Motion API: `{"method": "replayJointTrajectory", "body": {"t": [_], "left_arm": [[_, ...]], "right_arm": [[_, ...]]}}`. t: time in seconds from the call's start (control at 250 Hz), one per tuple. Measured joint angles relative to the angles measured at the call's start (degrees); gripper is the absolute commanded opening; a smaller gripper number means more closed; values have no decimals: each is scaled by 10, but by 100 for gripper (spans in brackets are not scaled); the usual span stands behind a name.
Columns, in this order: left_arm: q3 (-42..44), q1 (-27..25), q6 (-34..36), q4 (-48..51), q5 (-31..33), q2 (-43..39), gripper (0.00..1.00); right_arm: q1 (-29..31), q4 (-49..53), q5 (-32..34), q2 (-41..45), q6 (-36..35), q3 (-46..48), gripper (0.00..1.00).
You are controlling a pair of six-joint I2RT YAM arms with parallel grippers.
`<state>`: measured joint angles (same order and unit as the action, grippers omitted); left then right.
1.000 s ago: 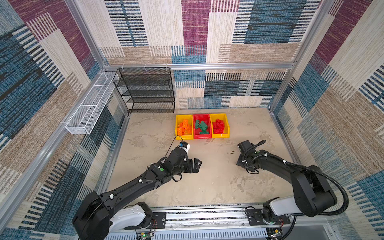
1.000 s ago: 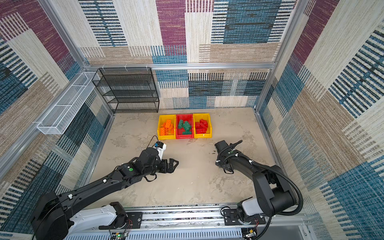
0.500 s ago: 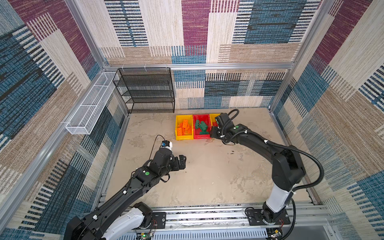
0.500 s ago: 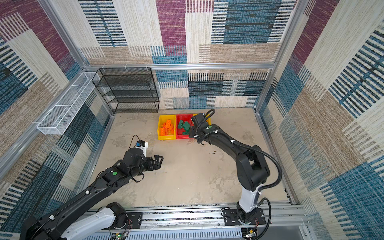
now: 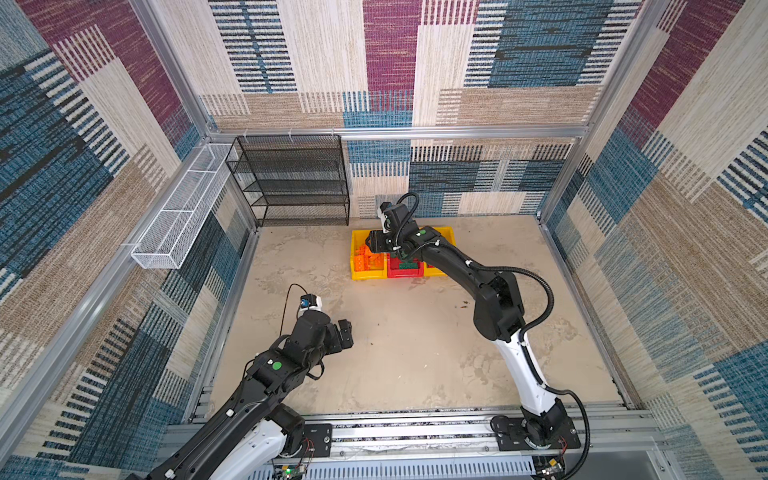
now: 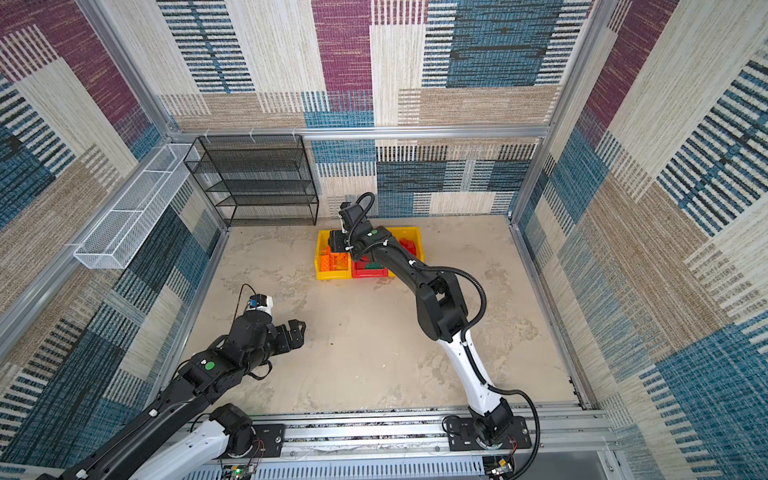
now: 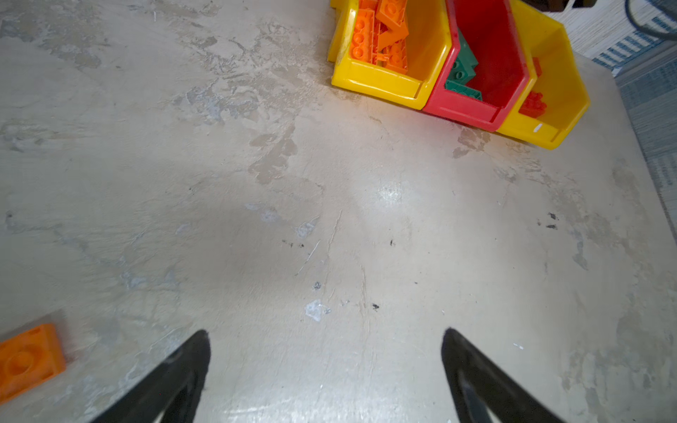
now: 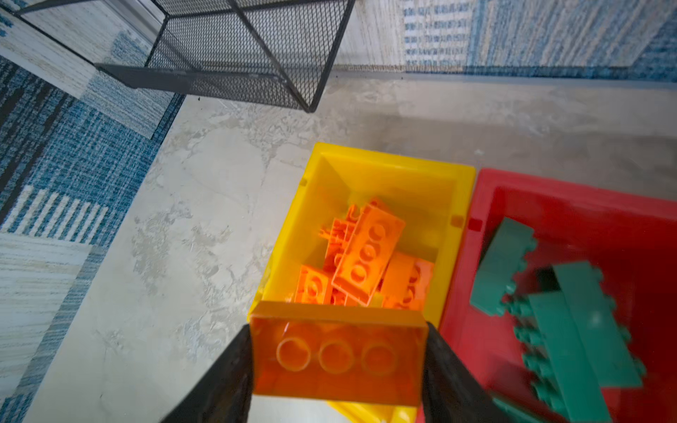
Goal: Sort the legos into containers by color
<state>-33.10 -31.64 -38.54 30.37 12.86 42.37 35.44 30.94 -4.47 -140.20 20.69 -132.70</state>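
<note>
Orange bricks (image 8: 366, 256) in a yellow bin (image 8: 384, 172), green bricks (image 8: 571, 329) in a red bin (image 8: 586, 205), red bricks (image 7: 533, 104) in a second yellow bin (image 7: 564, 73). Mottled beige worktop (image 7: 329, 219).

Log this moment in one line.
right gripper: shut on orange brick | over yellow bin of orange bricks | left gripper: open, empty | orange piece loose on table

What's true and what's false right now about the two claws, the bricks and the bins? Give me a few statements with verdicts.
1. The right claw grips an orange brick over a yellow bin. True.
2. The left claw holds a brick. False: it is open and empty.
3. Green bricks lie in the red bin. True.
4. Every orange lego is already binned. False: a loose orange piece lies on the table near the left claw.
</note>
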Motion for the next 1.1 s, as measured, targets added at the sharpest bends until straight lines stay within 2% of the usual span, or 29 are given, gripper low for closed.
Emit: {"method": "replayJointTrajectory", "body": {"t": [0.028,0.072,0.092,0.212,0.312,0.432,0.6,0.776,0.928,1.008,1.1], "left_arm": [[0,0,-3,3,3,-1,99],[0,0,-5,7,5,-2,99],[0,0,-7,8,5,-2,99],[0,1,-9,10,13,0,99],[4,2,-11,8,26,1,99],[13,2,-11,-5,56,3,99],[14,2,11,-37,111,17,99],[-7,2,71,-85,214,65,99],[30,9,200,-231,294,119,99],[52,31,283,-327,307,142,99],[71,80,354,-418,299,155,99]], "right_arm": [[-1,9,0,-15,-1,-22,88],[-2,22,-5,-39,-7,-59,93],[-2,29,-5,-47,-11,-74,100],[-1,49,-12,-53,-23,-101,100],[0,45,-16,-11,-37,-45,100],[0,19,-13,95,-54,105,100],[-4,-55,35,306,-70,376,100],[-40,-115,101,487,-73,628,100],[-111,-156,135,636,-81,810,100],[-143,-197,161,710,-94,892,100],[-149,-273,167,805,-131,1001,100]]}}
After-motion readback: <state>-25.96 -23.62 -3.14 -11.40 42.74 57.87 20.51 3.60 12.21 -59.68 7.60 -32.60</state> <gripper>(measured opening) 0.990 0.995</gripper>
